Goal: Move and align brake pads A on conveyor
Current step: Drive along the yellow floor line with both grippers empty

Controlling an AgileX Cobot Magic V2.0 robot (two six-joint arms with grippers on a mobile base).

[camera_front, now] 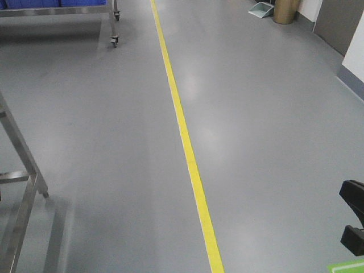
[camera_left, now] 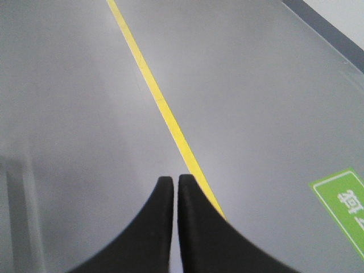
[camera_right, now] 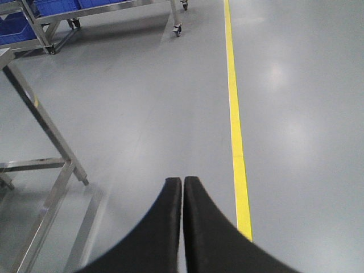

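Note:
The brake pads A and the conveyor are out of view in every frame. My left gripper (camera_left: 171, 180) is shut and empty, held over grey floor beside a yellow floor line (camera_left: 153, 91). My right gripper (camera_right: 182, 181) is shut and empty too, over grey floor left of the same yellow line (camera_right: 234, 114). In the front view a black piece of an arm shows at the lower right edge; I cannot tell which arm it belongs to.
A steel table frame (camera_front: 23, 187) stands at the left, also in the right wrist view (camera_right: 45, 142). A wheeled steel cart with blue bins (camera_front: 68, 7) stands far left. A brown bin (camera_front: 285, 10) and dustpan (camera_front: 260, 9) stand far right. A green floor sign (camera_left: 344, 205) lies at right.

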